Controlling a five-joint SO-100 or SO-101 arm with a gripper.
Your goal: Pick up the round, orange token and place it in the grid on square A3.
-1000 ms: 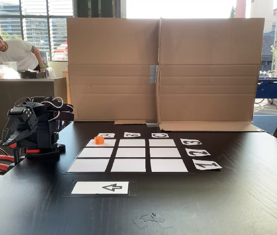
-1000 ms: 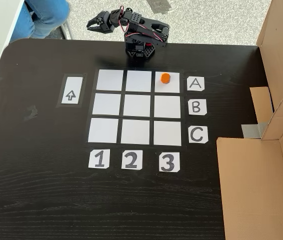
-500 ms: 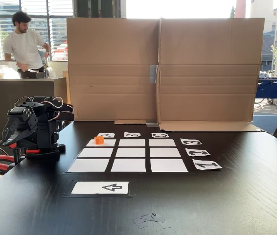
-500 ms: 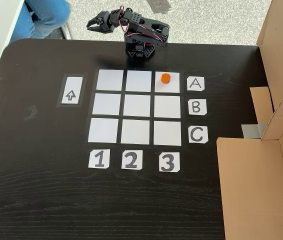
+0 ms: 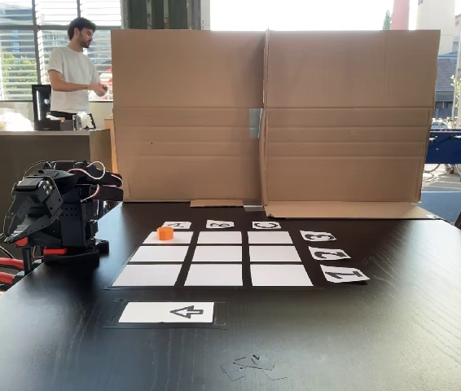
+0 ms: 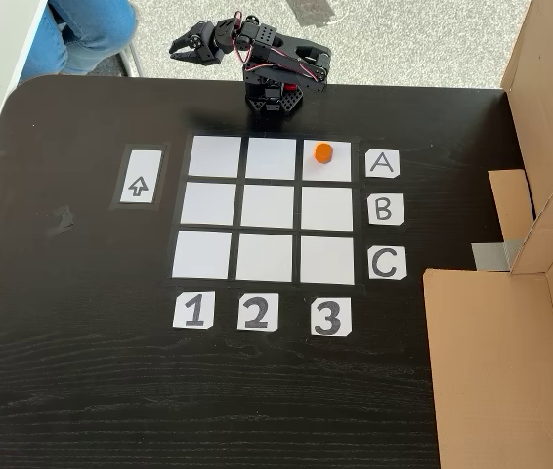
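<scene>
Gripper [image 6: 178, 46] sits folded back past the far table edge, well apart from the grid [image 6: 269, 209]; jaws slightly parted, nothing held. The arm [image 5: 51, 213] is curled up on its base at the left in a fixed view. Token [image 6: 323, 152] rests flat on square A3 [image 6: 333, 167], the corner cell next to label A [image 6: 382, 164] and in the column of label 3 [image 6: 329, 317]. Same token [image 5: 165, 233] shows at the grid's far left corner in a fixed view. Arrow strip [image 6: 139, 177] lies beside the grid. Cardboard wall [image 5: 271, 114] stands behind. A person [image 5: 74, 69] stands in the background.
</scene>
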